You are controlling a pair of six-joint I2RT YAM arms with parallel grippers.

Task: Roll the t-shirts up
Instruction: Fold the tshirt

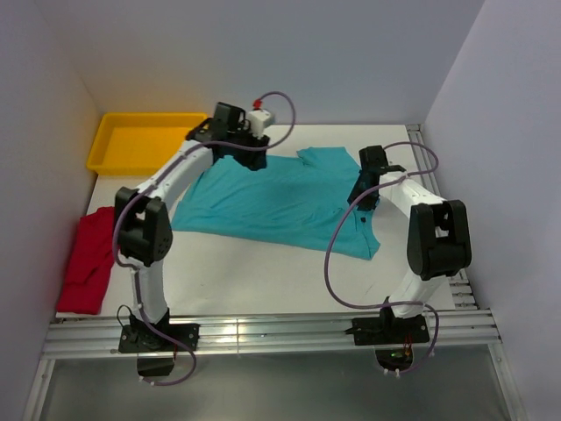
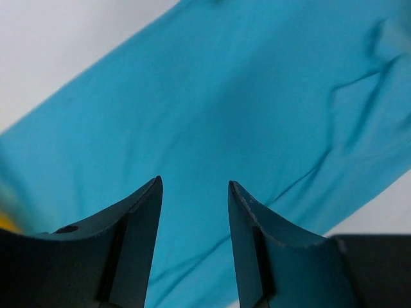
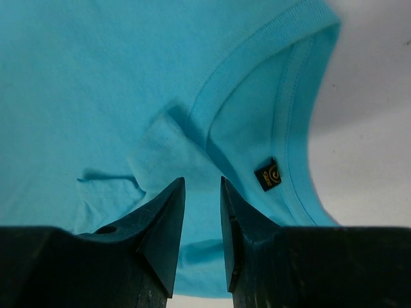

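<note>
The teal t-shirt (image 1: 280,202) lies spread flat on the white table, collar to the right. The red t-shirt (image 1: 88,259) lies crumpled at the table's left edge. My left gripper (image 1: 250,156) hovers over the teal shirt's body; in the left wrist view (image 2: 194,185) it is open and empty above the cloth (image 2: 244,102). My right gripper (image 1: 361,189) is over the shirt's collar end; in the right wrist view (image 3: 203,183) it is open with a narrow gap, empty, above the neckline (image 3: 257,58) and a black label (image 3: 268,174).
A yellow tray (image 1: 140,140) stands at the back left corner. White walls close in the left, back and right sides. A metal rail (image 1: 263,329) runs along the near edge by the arm bases.
</note>
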